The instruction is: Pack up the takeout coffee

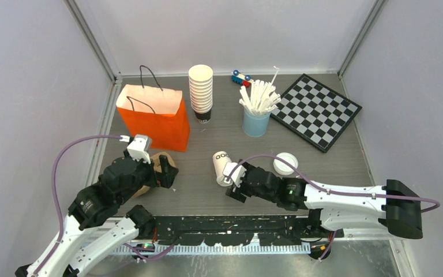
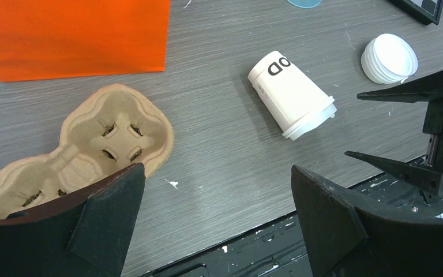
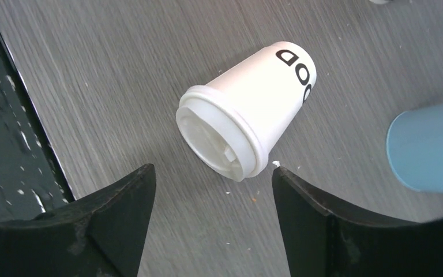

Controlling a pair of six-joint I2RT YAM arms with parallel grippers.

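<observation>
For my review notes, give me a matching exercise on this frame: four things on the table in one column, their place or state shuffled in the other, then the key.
Things:
1. coffee cup
2. orange bag
3. cardboard carrier
4. chessboard

Places and states:
A. standing upright on the table's left side, top open
B. lying flat at the far right
C. tipped on its side mid-table, lid on
D. lying near the left edge, visible wells empty

Pairs: 1-C, 2-A, 3-D, 4-B
</observation>
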